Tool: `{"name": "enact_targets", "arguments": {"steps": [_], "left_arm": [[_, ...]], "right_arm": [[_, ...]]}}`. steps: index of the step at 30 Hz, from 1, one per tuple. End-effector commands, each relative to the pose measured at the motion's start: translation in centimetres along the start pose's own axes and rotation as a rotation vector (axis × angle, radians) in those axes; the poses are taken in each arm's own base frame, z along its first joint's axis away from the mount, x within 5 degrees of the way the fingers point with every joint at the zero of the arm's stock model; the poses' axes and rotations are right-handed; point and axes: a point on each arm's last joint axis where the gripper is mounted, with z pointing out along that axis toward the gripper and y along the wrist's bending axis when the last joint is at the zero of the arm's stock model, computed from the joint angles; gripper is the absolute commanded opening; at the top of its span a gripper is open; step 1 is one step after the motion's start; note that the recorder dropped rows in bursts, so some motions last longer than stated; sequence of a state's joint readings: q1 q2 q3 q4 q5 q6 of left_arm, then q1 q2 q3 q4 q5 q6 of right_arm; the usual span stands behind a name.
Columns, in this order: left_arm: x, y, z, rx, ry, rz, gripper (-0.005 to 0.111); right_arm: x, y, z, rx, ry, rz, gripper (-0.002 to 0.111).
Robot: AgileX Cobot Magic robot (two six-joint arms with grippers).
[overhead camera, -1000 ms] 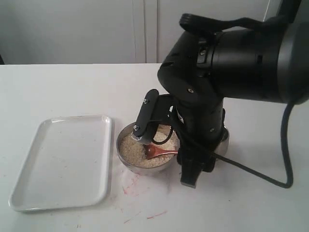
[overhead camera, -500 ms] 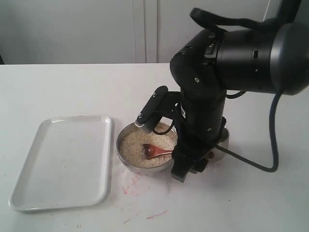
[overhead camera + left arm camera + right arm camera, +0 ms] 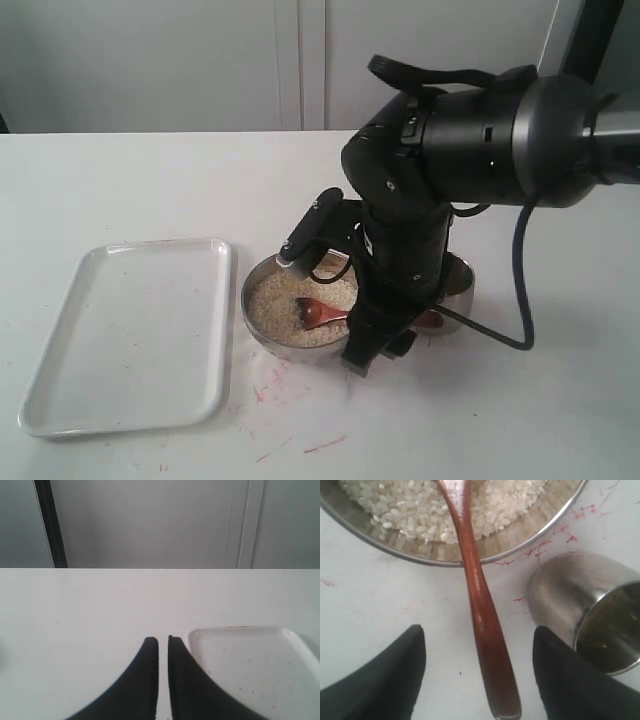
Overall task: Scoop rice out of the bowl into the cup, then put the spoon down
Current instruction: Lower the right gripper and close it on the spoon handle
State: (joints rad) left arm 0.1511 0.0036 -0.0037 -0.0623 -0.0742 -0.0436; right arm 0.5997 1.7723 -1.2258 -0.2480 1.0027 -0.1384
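The steel bowl (image 3: 262, 325) holds off-white rice (image 3: 275, 305). The wooden spoon (image 3: 318, 313) lies with its scoop on the rice. Its handle (image 3: 480, 595) crosses the bowl rim (image 3: 445, 555) onto the table. The steel cup (image 3: 458, 283) stands right of the bowl, mostly behind the arm; its dark inside (image 3: 615, 630) shows in the right wrist view. My right gripper (image 3: 325, 305) (image 3: 477, 630) is open, with one finger on either side of the handle and neither touching it. My left gripper (image 3: 163, 639) is shut on nothing, above bare table.
A white tray (image 3: 130, 335) (image 3: 250, 670) lies left of the bowl. Red marks (image 3: 325, 443) stain the table in front of the bowl. The bulky black right arm (image 3: 450, 150) hangs over the bowl and cup, and its cable (image 3: 500, 340) loops out to the right.
The right arm has swung left and come lower over the spoon handle. More of the cup shows now. Spoon and bowl have not moved.
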Motion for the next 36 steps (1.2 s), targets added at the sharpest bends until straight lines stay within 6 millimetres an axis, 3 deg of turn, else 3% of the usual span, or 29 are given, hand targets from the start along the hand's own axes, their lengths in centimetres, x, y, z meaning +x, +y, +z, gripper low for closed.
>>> {"name": "enact_targets", "arguments": {"steps": [1, 7, 20, 36], "left_arm": [[0.06, 0.0, -0.03, 0.003, -0.004, -0.01, 0.014], [0.06, 0.0, -0.03, 0.003, -0.004, -0.01, 0.014], [0.06, 0.0, -0.03, 0.003, -0.004, -0.01, 0.014], [0.06, 0.0, -0.03, 0.003, -0.004, -0.01, 0.014]], "right_arm": [[-0.1, -0.33, -0.19, 0.015, -0.006, 0.008, 0.054], [0.02, -0.33, -0.19, 0.015, 0.007, 0.008, 0.048], [0.33, -0.26, -0.16, 0.01, 0.039, 0.014, 0.048], [0.23, -0.26, -0.16, 0.01, 0.028, 0.053, 0.035]]}}
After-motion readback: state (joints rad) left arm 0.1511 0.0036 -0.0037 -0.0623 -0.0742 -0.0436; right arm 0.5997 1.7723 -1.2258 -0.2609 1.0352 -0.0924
